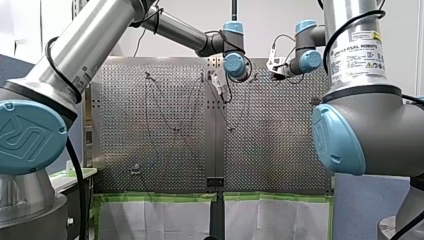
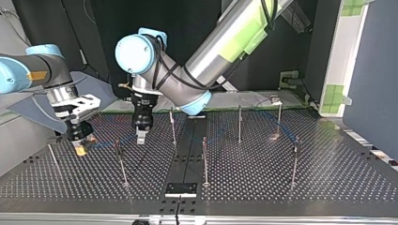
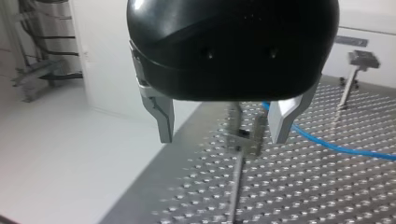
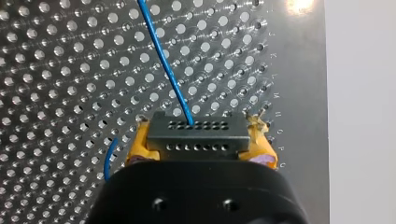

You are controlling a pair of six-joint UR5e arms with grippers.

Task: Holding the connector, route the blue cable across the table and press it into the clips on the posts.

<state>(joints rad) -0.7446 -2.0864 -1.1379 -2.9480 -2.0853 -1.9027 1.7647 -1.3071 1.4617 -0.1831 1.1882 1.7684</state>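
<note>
My right gripper [image 4: 201,142] clamps the black perforated connector [image 4: 198,130] of the thin blue cable [image 4: 163,65]; my left gripper [image 3: 223,137] hangs released above a metal clip post [image 3: 243,135], seemingly not yet filled

L gripper [image 3: 224,135] fingers spread, pointing down; R gripper [image 4: 201,141] clamped on connector [image 4: 196,127].

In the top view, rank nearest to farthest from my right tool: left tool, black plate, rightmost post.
1. left tool, just right of the right tool.
2. black plate, middle, near edge.
3. rightmost post, far right.
</note>
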